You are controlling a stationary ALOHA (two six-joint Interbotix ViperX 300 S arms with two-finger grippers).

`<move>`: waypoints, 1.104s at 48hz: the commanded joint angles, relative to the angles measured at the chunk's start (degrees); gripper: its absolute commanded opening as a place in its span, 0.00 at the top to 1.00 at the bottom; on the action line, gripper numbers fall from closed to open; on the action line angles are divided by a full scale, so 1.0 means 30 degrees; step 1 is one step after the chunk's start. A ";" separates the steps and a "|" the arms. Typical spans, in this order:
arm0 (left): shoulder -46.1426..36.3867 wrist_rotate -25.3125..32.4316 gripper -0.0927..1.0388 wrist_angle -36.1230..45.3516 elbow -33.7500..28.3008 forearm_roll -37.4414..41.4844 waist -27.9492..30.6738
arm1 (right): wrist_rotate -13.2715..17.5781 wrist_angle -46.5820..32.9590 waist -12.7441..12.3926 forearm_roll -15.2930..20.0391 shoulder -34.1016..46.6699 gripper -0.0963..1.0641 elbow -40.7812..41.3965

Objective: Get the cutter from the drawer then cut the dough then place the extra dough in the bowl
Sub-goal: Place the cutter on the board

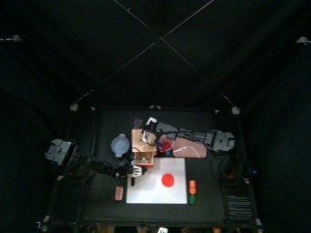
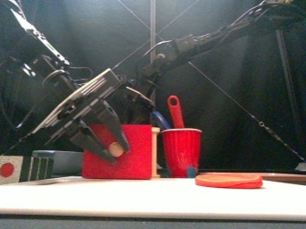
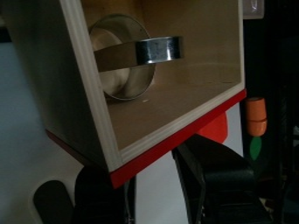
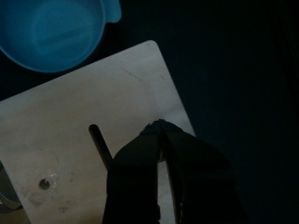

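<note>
Red drawer front [image 3: 176, 140] stands open, your left gripper [image 2: 106, 139] with jaws clamped on it.
Metal cutter [image 3: 128, 57] lies inside, untouched; your right gripper [image 4: 158, 131], jaws together, sits over the wooden box [image 4: 82, 114], probably steadying it.

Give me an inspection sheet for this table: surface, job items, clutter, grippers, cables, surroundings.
Surface: black table, white cutting board at its front.
Job's things: red dough disc on the board; wooden box with red drawer front pulled out; round metal cutter in the drawer; blue-grey bowl beside the box.
Clutter: red cup holding red knife and blue knife; orange-green toy food at board's right edge; small toy left of board.
Grippers: left gripper at the drawer front; right gripper shut, empty, over the box top.
Cables: black ones along both arms.
Surroundings: black curtains.
</note>
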 commanded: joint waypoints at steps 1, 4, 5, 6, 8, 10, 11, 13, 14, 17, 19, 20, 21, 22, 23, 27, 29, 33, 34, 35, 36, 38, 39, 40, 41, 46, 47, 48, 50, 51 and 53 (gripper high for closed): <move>-0.0205 0.0117 0.46 0.0146 -0.0557 0.0117 -0.0527 | -0.0029 0.0088 0.0029 0.0029 -0.0264 0.89 -0.0205; -0.0176 0.0117 0.45 0.0146 -0.0498 0.0117 -0.0498 | -0.0029 0.0088 0.0059 0.0029 -0.0264 0.89 -0.0264; -0.0176 0.0146 0.44 0.0176 -0.0469 0.0117 -0.0498 | -0.0029 0.0088 0.0029 0.0029 -0.0264 0.89 -0.0264; -0.0176 0.0146 0.44 0.0205 -0.0439 0.0088 -0.0498 | -0.0029 0.0088 0.0059 0.0029 -0.0264 0.89 -0.0264; -0.0146 0.0146 0.43 0.0234 -0.0410 0.0117 -0.0527 | -0.0029 0.0088 0.0059 0.0029 -0.0234 0.89 -0.0234; -0.0146 0.0146 0.41 0.0381 -0.0352 0.0117 -0.0498 | -0.0029 0.0088 0.0059 0.0059 -0.0205 0.89 -0.0234; -0.0146 0.0146 0.40 0.0439 -0.0322 0.0146 -0.0498 | -0.0029 0.0088 0.0088 0.0059 -0.0205 0.89 -0.0234; -0.0146 0.0146 0.37 0.0615 -0.0293 0.0146 -0.0527 | -0.0029 0.0088 0.0088 0.0088 -0.0176 0.89 -0.0264; -0.0146 0.0146 0.34 0.0732 -0.0293 0.0176 -0.0527 | -0.0029 0.0088 0.0088 0.0059 -0.0117 0.89 -0.0264; -0.0146 0.0146 0.30 0.0937 -0.0234 0.0234 -0.0498 | -0.0029 0.0088 0.0117 0.0059 -0.0117 0.89 -0.0264; -0.0146 0.0146 0.26 0.0967 -0.0234 0.0264 -0.0498 | -0.0029 0.0088 0.0146 0.0088 -0.0117 0.89 -0.0264; -0.0146 0.0146 0.24 0.0967 -0.0205 0.0264 -0.0498 | -0.0029 0.0088 0.0176 0.0059 -0.0117 0.89 -0.0264; -0.0146 0.0176 0.22 0.0996 -0.0205 0.0293 -0.0498 | -0.0029 0.0088 0.0176 0.0059 -0.0117 0.89 -0.0234; -0.0146 0.0176 0.21 0.0996 -0.0205 0.0322 -0.0527 | -0.0029 0.0088 0.0205 0.0059 -0.0117 0.89 -0.0264; -0.0146 0.0176 0.19 0.0996 -0.0205 0.0322 -0.0498 | -0.0029 0.0088 0.0205 0.0088 -0.0117 0.89 -0.0264; -0.0176 0.0176 0.16 0.0996 -0.0176 0.0439 -0.0498 | -0.0029 0.0088 0.0264 0.0029 -0.0117 0.89 -0.0264; -0.0205 0.0176 0.15 0.0996 -0.0146 0.0469 -0.0498 | -0.0029 0.0088 0.0293 0.0059 -0.0117 0.89 -0.0264; -0.0381 0.0234 0.15 0.0967 0.0000 0.0645 -0.0527 | 0.0000 0.0088 0.0293 0.0059 -0.0264 0.89 -0.0264; -0.0469 0.0293 0.15 0.0996 0.0029 0.0703 -0.0498 | -0.0029 0.0088 0.0322 0.0029 -0.0322 0.89 -0.0264; -0.0557 0.0293 0.15 0.0967 0.0088 0.0820 -0.0527 | -0.0029 0.0088 0.0322 0.0029 -0.0381 0.89 -0.0264; -0.0674 0.0293 0.15 0.0967 0.0146 0.0967 -0.0527 | -0.0029 0.0088 0.0352 0.0029 -0.0439 0.89 -0.0264; -0.0967 0.0381 0.15 0.0967 0.0293 0.1348 -0.0527 | -0.0029 0.0088 0.0381 0.0029 -0.0615 0.89 -0.0264; -0.1113 0.0381 0.15 0.0967 0.0381 0.1611 -0.0557 | -0.0059 0.0088 0.0410 0.0029 -0.0732 0.89 -0.0264; -0.1318 0.0381 0.15 0.0967 0.0469 0.1904 -0.0557 | -0.0059 0.0088 0.0439 0.0029 -0.0820 0.89 -0.0264; -0.1494 0.0322 0.16 0.0967 0.0586 0.2168 -0.0557 | -0.0059 0.0088 0.0498 0.0029 -0.0937 0.89 -0.0264; -0.2754 0.0264 0.16 0.1025 0.1289 0.3926 -0.0557 | -0.0059 0.0088 0.0762 0.0059 -0.1582 0.89 -0.0205; -0.2988 0.0293 0.16 0.1025 0.1436 0.4219 -0.0557 | -0.0059 0.0117 0.0820 0.0029 -0.1699 0.89 -0.0146; -0.3223 0.0322 0.16 0.1025 0.1553 0.4570 -0.0586 | -0.0088 0.0088 0.0908 0.0029 -0.1846 0.89 -0.0117; -0.3750 0.0322 0.16 0.1025 0.1875 0.5244 -0.0557 | -0.0088 0.0117 0.1025 0.0029 -0.2080 0.88 0.0059; -0.3984 0.0381 0.16 0.1025 0.2080 0.5596 -0.0557 | -0.0088 0.0117 0.1113 0.0029 -0.2227 0.88 0.0146; -0.4453 0.0381 0.16 0.1025 0.2461 0.6416 -0.0557 | -0.0088 0.0117 0.1318 0.0029 -0.2461 0.88 0.0352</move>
